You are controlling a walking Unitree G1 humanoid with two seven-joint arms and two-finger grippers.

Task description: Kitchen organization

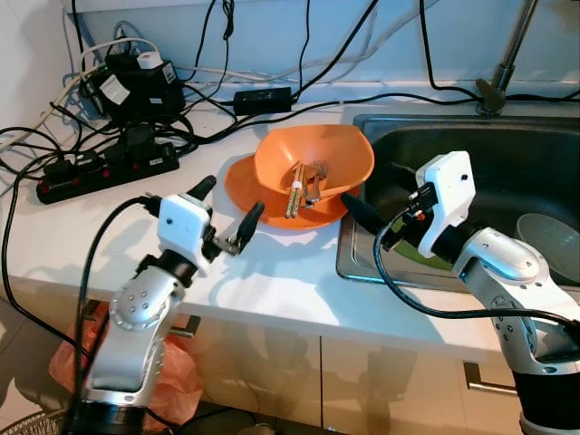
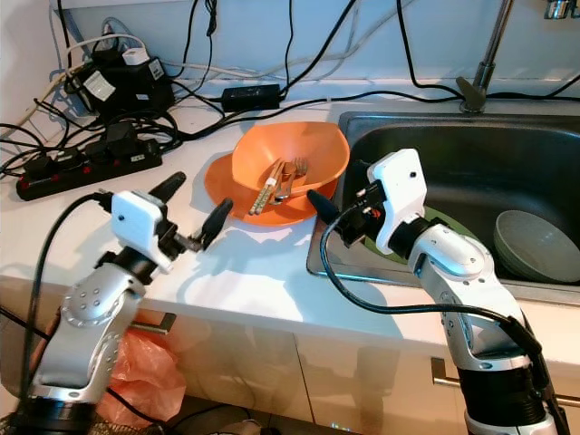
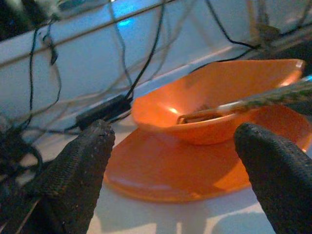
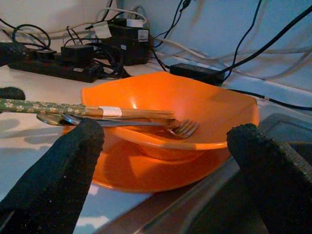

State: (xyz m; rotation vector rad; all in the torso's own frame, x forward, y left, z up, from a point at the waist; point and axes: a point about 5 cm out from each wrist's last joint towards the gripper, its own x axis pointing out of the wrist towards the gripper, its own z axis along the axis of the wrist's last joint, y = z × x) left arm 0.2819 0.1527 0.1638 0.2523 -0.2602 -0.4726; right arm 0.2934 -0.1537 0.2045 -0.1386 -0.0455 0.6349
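No writing can be read anywhere: the white labels on the black power adapters (image 1: 134, 80) at the back of the white countertop (image 1: 272, 272) are too small to make out, and the pale band on the chopsticks (image 4: 73, 109) is blank.

An orange bowl (image 1: 317, 159) sits on an orange plate (image 1: 249, 186) just beside the left rim of the steel sink (image 1: 471, 154). Inside the bowl lie the chopsticks (green-patterned handles, wooden tips) and a metal fork (image 4: 183, 127), their handles sticking out over the bowl's near edge.

The left gripper (image 1: 227, 217) hovers over the countertop just to the left of the plate, its fingers spread apart and holding nothing. The right gripper (image 1: 385, 195) hangs over the sink's left edge, just to the right of the bowl, fingers likewise parted and empty; the bowl lies straight ahead between its fingertips (image 4: 63, 161).

A black power strip (image 1: 104, 168) and tangled cables lie at the back left. A grey-green bowl (image 1: 548, 240) rests in the sink.
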